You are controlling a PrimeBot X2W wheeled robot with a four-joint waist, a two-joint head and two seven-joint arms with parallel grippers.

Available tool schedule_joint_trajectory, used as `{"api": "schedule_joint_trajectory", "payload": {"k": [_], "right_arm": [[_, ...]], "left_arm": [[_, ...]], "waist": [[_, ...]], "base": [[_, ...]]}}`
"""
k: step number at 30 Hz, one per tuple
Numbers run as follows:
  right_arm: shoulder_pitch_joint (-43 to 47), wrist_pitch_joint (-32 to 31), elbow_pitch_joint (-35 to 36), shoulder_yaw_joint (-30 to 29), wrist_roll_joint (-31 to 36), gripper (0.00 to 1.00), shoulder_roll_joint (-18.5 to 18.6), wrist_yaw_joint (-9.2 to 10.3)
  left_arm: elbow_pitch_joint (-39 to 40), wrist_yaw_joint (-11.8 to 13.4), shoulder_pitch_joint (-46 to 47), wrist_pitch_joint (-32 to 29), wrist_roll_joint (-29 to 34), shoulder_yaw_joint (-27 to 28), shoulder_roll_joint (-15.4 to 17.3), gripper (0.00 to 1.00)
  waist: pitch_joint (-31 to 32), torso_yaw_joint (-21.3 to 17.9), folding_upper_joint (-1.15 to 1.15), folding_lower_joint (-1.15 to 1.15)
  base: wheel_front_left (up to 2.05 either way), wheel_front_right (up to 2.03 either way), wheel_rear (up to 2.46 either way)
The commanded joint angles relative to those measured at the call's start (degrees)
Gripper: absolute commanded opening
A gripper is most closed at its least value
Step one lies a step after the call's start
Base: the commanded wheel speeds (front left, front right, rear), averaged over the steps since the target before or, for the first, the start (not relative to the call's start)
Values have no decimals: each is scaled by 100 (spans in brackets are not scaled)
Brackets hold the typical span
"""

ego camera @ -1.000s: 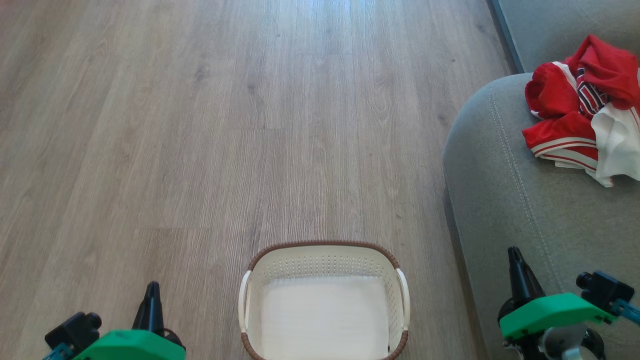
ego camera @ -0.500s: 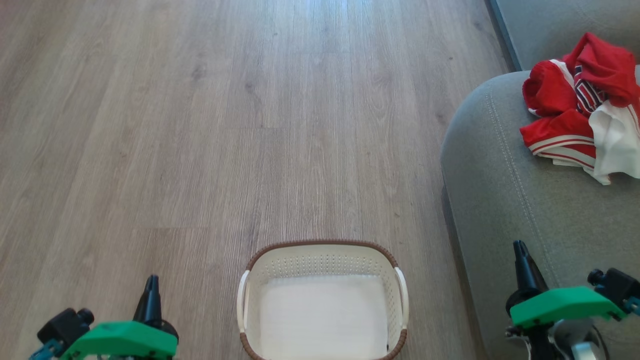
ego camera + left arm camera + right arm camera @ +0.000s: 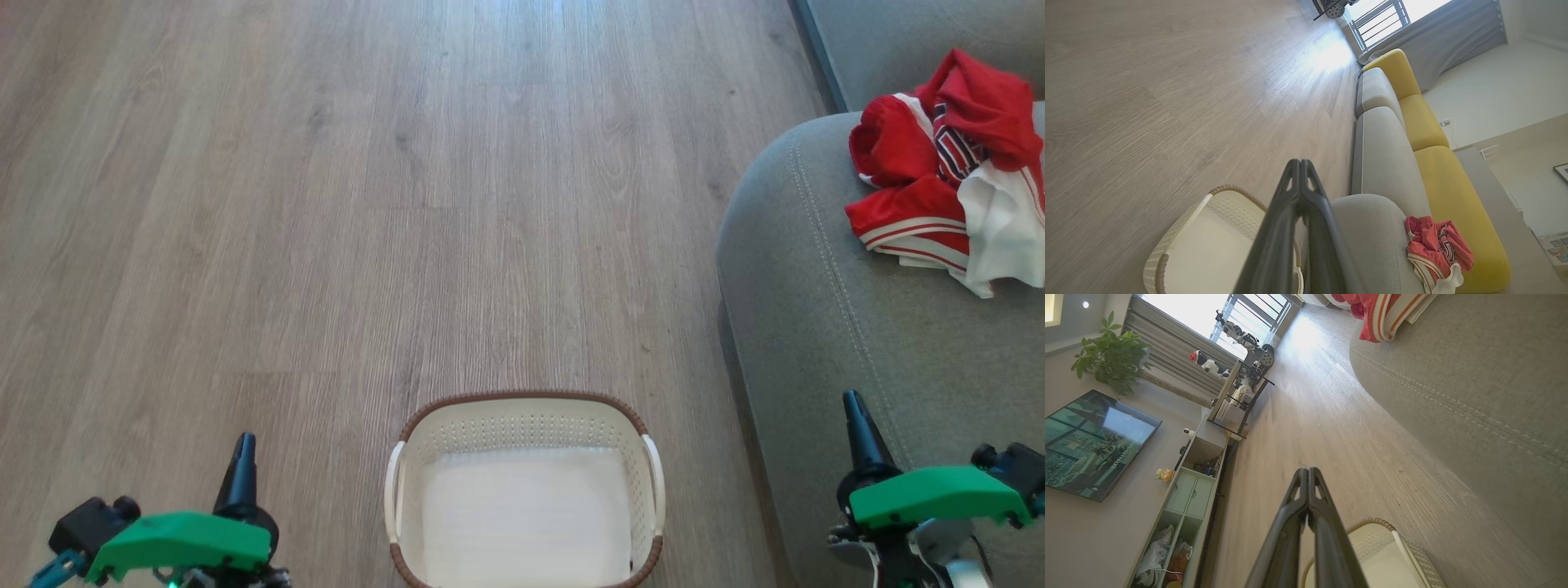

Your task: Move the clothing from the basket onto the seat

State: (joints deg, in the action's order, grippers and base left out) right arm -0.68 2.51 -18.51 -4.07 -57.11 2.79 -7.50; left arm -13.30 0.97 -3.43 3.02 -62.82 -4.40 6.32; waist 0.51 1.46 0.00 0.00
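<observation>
The clothing (image 3: 939,163) is lying on the seat (image 3: 816,343) at upper right, the basket (image 3: 522,400) sitting at bottom centre. My left pincer (image 3: 244,445) and right pincer (image 3: 852,404) are hovering clenched, grasping nothing.

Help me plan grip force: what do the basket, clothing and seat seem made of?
Basket: likely moulded plastic, cream, matte, its walls perforated; brown rim looks woven, perhaps imitation. Clothing: soft red-and-white fabric, crumpled into folds. Seat: grey textile upholstery, matte, with stitched seams.
</observation>
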Motion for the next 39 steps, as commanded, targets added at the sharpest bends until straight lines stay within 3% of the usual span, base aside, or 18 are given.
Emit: {"api": "schedule_joint_trajectory", "payload": {"k": [1, 39], "right_arm": [[-334, -34, 240, 27, -123, 0, 13, 0], [-496, -681, 395, -176, -2648, 0, 10, 1]], "left_arm": [[152, -48, 322, -27, -108, 217, 11, 0], [-17, -644, 796, -676, -2260, 820, -216, 0]], "waist": [[-1, -2, 0, 0], [-52, -109, 0, 0]], "base": [[0, 0, 0], [0, 0, 0]]}}
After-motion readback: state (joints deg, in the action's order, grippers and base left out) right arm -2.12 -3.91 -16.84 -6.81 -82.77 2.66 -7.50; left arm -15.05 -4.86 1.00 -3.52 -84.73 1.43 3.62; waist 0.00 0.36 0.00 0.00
